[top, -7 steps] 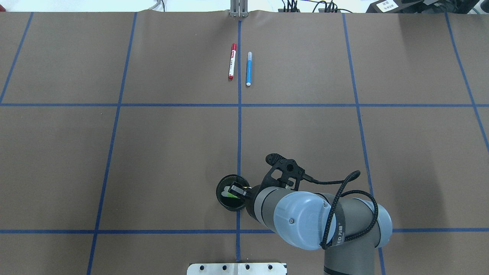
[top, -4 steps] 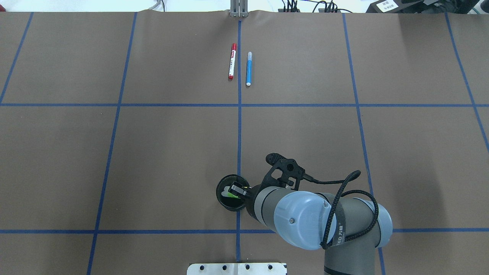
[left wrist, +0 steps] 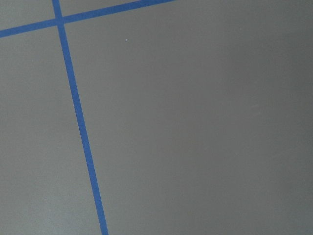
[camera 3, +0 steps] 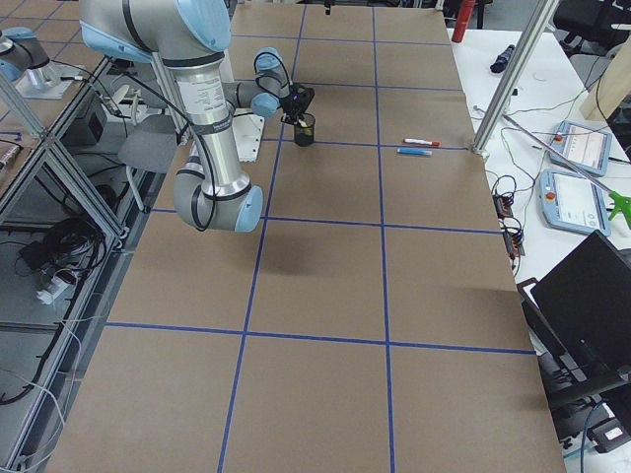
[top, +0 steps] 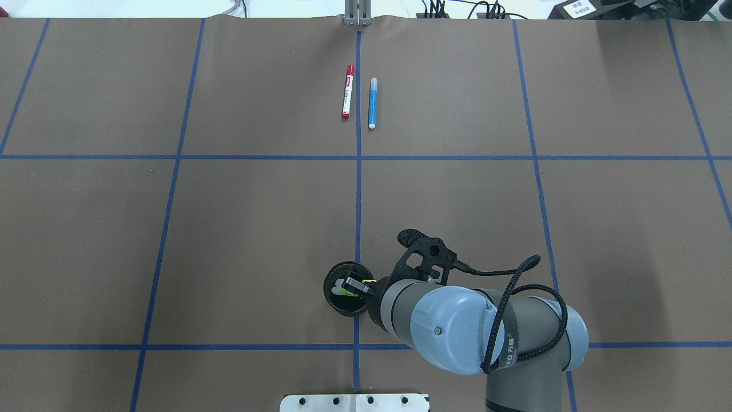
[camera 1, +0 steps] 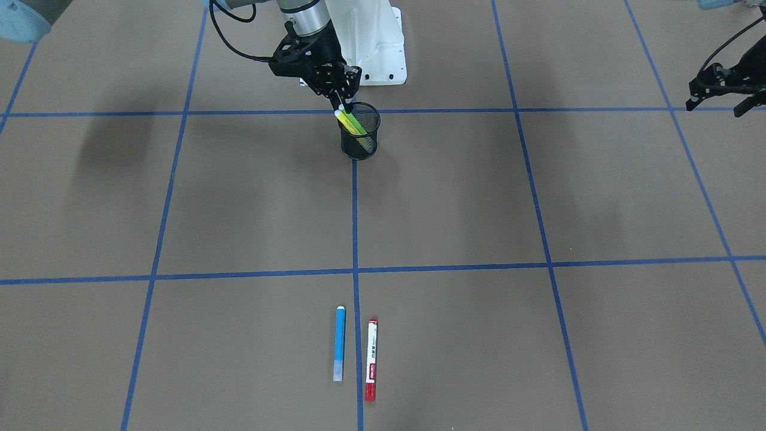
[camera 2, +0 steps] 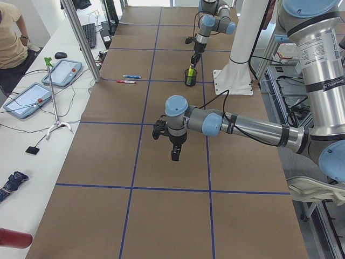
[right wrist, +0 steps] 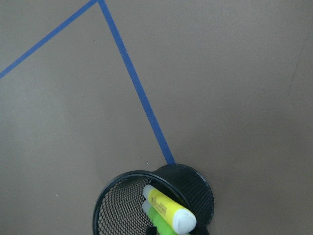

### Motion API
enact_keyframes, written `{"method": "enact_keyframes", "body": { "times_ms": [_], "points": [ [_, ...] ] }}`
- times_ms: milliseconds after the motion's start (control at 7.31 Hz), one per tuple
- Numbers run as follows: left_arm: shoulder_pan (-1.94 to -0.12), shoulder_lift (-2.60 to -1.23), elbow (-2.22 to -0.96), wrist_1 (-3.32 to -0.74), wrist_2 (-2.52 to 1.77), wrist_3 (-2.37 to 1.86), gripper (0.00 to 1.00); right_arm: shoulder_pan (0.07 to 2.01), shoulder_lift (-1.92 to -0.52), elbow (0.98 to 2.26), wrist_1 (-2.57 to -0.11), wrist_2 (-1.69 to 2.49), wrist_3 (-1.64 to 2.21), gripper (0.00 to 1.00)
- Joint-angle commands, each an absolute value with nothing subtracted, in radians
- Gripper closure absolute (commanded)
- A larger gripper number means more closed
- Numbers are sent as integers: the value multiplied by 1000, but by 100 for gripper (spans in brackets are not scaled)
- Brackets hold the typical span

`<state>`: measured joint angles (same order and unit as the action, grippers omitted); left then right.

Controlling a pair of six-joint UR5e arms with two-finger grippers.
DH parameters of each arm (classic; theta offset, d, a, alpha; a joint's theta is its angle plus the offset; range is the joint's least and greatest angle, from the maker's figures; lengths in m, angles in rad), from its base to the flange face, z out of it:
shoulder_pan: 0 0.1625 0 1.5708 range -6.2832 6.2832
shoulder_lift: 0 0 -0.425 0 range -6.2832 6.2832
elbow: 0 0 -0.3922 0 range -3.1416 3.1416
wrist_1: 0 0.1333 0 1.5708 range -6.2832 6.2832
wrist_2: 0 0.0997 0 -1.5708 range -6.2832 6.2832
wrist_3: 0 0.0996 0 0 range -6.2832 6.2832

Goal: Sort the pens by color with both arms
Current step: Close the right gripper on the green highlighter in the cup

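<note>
Overhead exterior view has the silver-grey right arm coming in from the lower right, its wrist reaching left; the black two-finger right hand points down into the mouth of the round black mesh cup; its fingertips sit at the capped tops of the yellow highlighter and the green highlighter, which lean together inside the cup; whether the fingers pinch either one or stand spread I cannot tell. From the left end, the silver-grey left arm stretches level over the surface, wrist bent down; the black left hand hangs above bare paper, well apart from cup and pens; its fingers' spread cannot be told either. The slim blue marker pen and the white-barrelled pen with red ends lie flat, parallel and apart at the far side, one on each side of the centre line of blue tape. The worktop is brown paper gridded with that tape; the cup stands on the centre line near the white pedestal base; a white side bench carries tablets and cables, a seated person beside it.
</note>
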<state>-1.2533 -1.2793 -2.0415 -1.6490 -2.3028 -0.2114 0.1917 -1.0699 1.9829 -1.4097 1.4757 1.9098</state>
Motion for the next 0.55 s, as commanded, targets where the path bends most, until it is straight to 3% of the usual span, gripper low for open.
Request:
{"method": "enact_keyframes", "body": {
  "times_ms": [0, 410],
  "points": [
    [-1253, -1279, -2040, -1649, -2303, -210, 0, 192, -1068, 1986, -1410, 1476, 1910, 72],
    [-1253, -1279, -2039, -1649, -2303, -210, 0, 195, -1062, 2014, -1408, 1476, 1910, 82]
  ]
}}
